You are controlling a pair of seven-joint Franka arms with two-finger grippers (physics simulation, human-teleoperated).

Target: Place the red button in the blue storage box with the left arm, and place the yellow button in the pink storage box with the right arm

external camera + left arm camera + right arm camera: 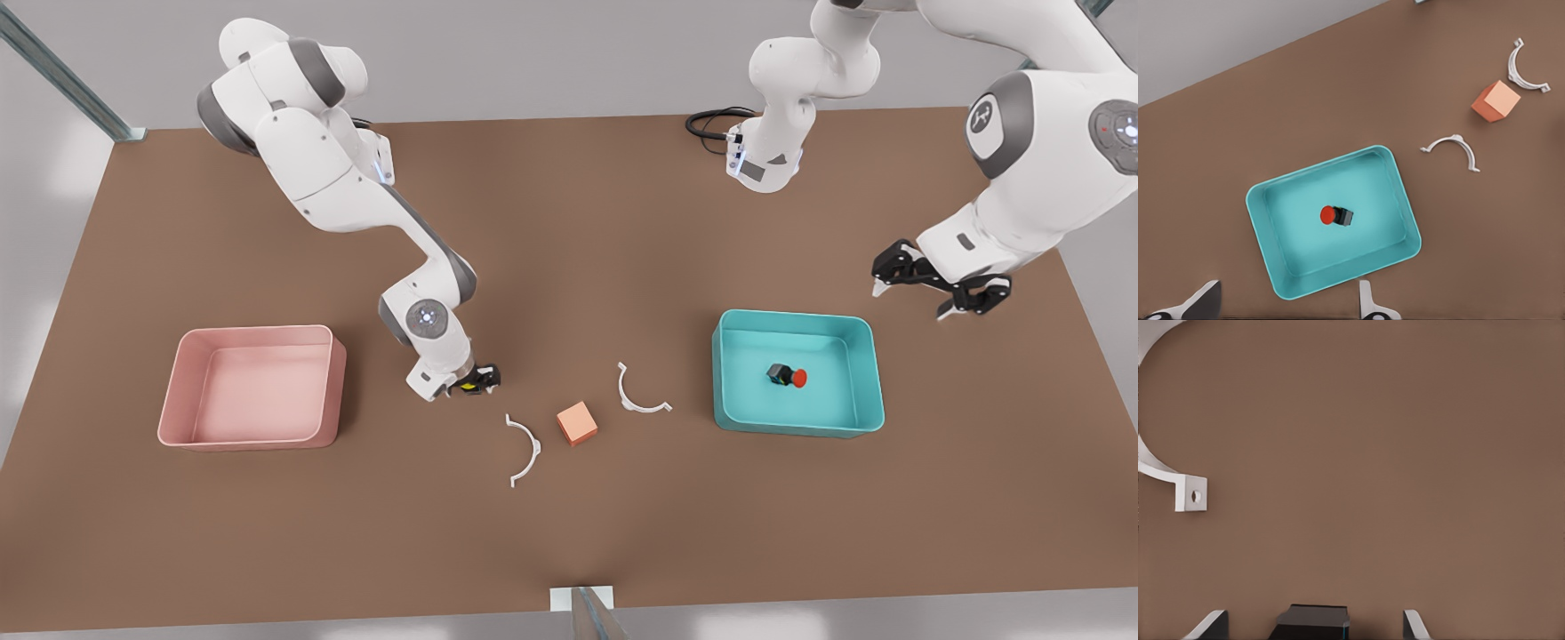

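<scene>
I take the orange-pink cube [577,423] at mid-table as my landmark. On the front view's right of it sits the blue storage box [867,373], and the red button [788,376] lies on its side on that box's floor — my left arm's half looks finished. The left gripper [917,296] hangs beyond the blue box, farther from the cube, fingers spread and holding nothing; that arm waits.

The work in hand is on the cube's other side. The right gripper [474,382] is low over the table between the cube and the pink storage box [189,360], and a speck of yellow shows between its fingers: the yellow button [468,387]. In the right wrist view the button's black base sits between the two fingertips [1211,624], which stand a little wider than it, so I judge them not fully clamped.

To do this well I close squarely on the black base, not the domed cap, and confirm the hold before lifting. Then I raise straight up, clear of the white curved bracket [524,447] near the cube, carry away from the cube over the pink box's wall, and release low above its floor.
</scene>
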